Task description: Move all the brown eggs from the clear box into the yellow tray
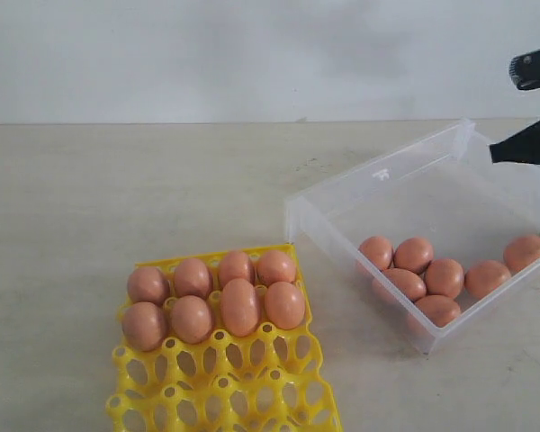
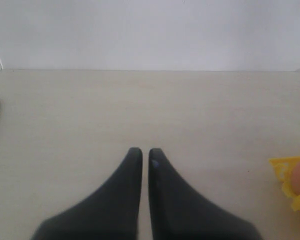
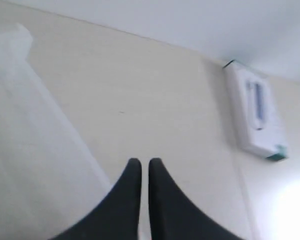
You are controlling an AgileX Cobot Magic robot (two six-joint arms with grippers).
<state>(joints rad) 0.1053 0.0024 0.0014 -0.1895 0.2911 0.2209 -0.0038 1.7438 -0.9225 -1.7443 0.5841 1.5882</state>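
Right end effector (image 3: 144, 162): jaws pressed together, empty, near clear box (image 1: 378, 177) | brown eggs (image 1: 445, 277): light, smooth, fragile; likely grip gently across the narrow middle.

smooth oval reddish-brown eggs (image 1: 239, 306) are plain, unpatterned; the square plastic egg tray (image 1: 218, 340) is bright yellow, an open lattice grid; the shallow plastic box (image 1: 360, 184) clear and colourless; the flat tabletop (image 1: 117, 198) pale beige; the left gripper (image 2: 141, 155) and right gripper (image 3: 141, 165) matte black.
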